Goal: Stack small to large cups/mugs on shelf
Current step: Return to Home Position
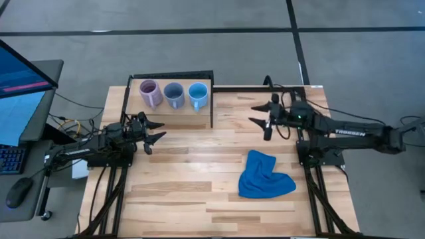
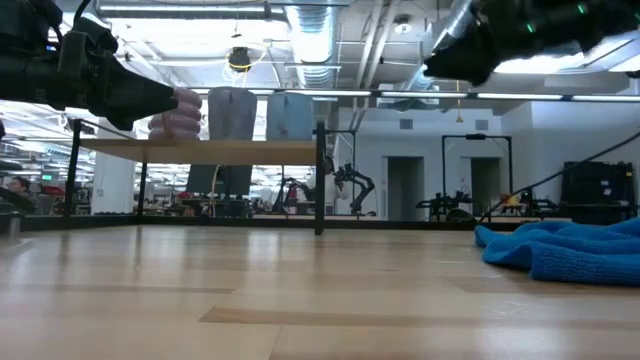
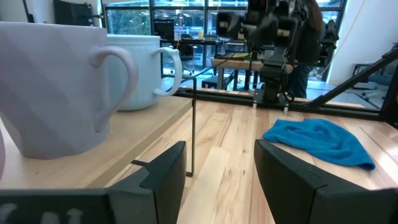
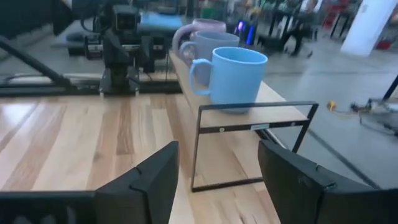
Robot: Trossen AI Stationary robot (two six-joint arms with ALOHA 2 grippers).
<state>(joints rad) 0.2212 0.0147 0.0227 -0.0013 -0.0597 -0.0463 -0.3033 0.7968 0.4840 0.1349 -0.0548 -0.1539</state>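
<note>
While mugs (image 1: 174, 95) line the shelf (image 1: 179, 118), left fingers (image 3: 165, 174), right fingers (image 4: 155, 174) flank it.

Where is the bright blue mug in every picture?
High view: bright blue mug, right end of the row on the shelf.
Low view: the mug is rightmost on the shelf.
Left wrist view: the mug stands beyond the grey-blue mug.
Right wrist view: the mug is the nearest one.
Shared landmark: the shelf under it, seen in all four.
</note>
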